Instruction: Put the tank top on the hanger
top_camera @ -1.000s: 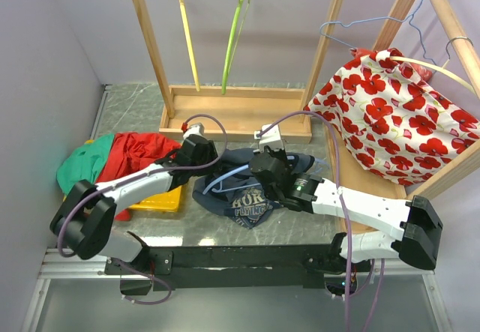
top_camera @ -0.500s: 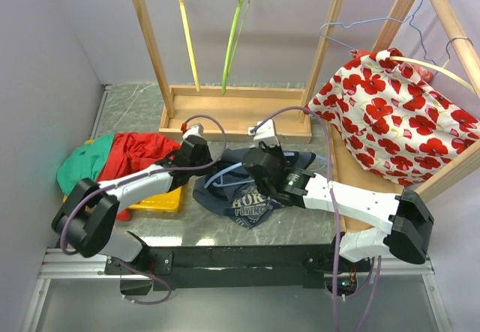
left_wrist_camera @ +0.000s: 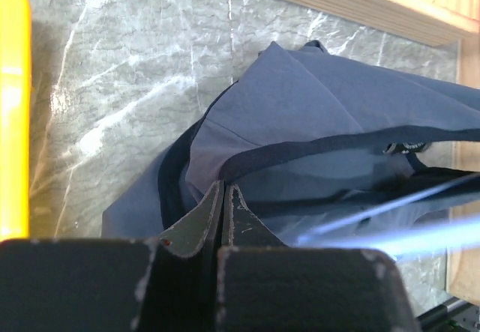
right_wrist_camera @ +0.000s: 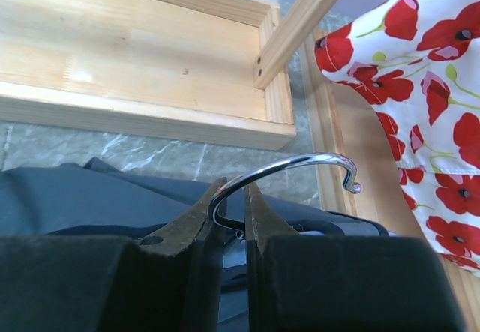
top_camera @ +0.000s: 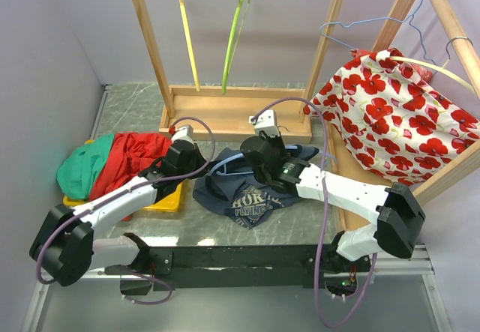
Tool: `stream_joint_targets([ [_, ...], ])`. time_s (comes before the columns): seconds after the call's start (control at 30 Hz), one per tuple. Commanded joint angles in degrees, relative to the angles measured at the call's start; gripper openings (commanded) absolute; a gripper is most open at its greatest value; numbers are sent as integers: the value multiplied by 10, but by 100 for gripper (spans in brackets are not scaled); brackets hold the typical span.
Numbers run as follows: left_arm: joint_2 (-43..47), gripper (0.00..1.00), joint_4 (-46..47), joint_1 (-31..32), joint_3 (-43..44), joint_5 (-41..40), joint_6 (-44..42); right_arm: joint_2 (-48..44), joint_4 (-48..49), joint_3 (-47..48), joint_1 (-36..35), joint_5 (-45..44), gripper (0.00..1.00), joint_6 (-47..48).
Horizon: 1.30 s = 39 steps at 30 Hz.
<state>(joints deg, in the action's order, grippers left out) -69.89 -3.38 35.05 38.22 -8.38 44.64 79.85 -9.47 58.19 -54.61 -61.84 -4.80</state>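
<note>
The navy tank top [top_camera: 251,193] lies crumpled on the marble table, pale lettering facing up. The light blue hanger [top_camera: 225,168] lies partly inside it, and one arm shows as a blurred blue bar [left_wrist_camera: 390,227] in the left wrist view. My right gripper [top_camera: 259,156] is shut on the hanger's chrome hook [right_wrist_camera: 300,163], which curves up from between the fingers [right_wrist_camera: 232,193]. My left gripper [top_camera: 193,166] is at the tank top's left edge. Its jaws [left_wrist_camera: 223,186] are pressed together on the dark-trimmed hem of the tank top [left_wrist_camera: 315,115].
A wooden rack [top_camera: 240,115] at the back holds a yellow hanger [top_camera: 187,40] and a lime green hanger [top_camera: 234,40]. Red [top_camera: 139,156] and green [top_camera: 82,168] garments lie on a yellow tray [top_camera: 161,201] at left. Poppy-print cloth [top_camera: 397,115] hangs on the right rack.
My left gripper has closed at the tank top's hem and shifted slightly left. The right arm has moved left and back, carrying the hanger hook with it.
</note>
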Motion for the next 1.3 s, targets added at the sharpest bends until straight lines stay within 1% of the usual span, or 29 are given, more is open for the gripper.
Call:
stream_joint_targets([
  [0.0,31,1,-20,-2,-3,1,-10,0,17,42,24,-31,0,0],
  [0.13,49,1,-27,-2,-19,-8,-15,-8,17,46,34,-24,0,-2],
  [0.4,59,1,-19,-2,-31,-4,-15,-11,7,42,35,-24,0,-10],
  [0.6,85,1,-58,-10,4,-13,-33,-26,19,19,34,-14,0,-13],
  [0.77,110,1,-83,-13,30,5,-39,-26,21,11,35,-21,0,-10],
  [0.87,121,1,-101,-13,55,13,-50,-22,16,25,33,-17,0,-8],
  [0.97,114,1,-116,-13,95,40,-70,-16,24,48,17,-18,0,11],
  [1.0,110,1,-129,-13,120,58,-76,-13,24,59,13,-25,0,16],
  [1.1,106,1,-142,-13,165,97,-97,8,4,117,-4,-34,0,21],
  [1.27,99,1,-169,-12,238,137,-115,40,18,150,-9,-28,0,30],
])
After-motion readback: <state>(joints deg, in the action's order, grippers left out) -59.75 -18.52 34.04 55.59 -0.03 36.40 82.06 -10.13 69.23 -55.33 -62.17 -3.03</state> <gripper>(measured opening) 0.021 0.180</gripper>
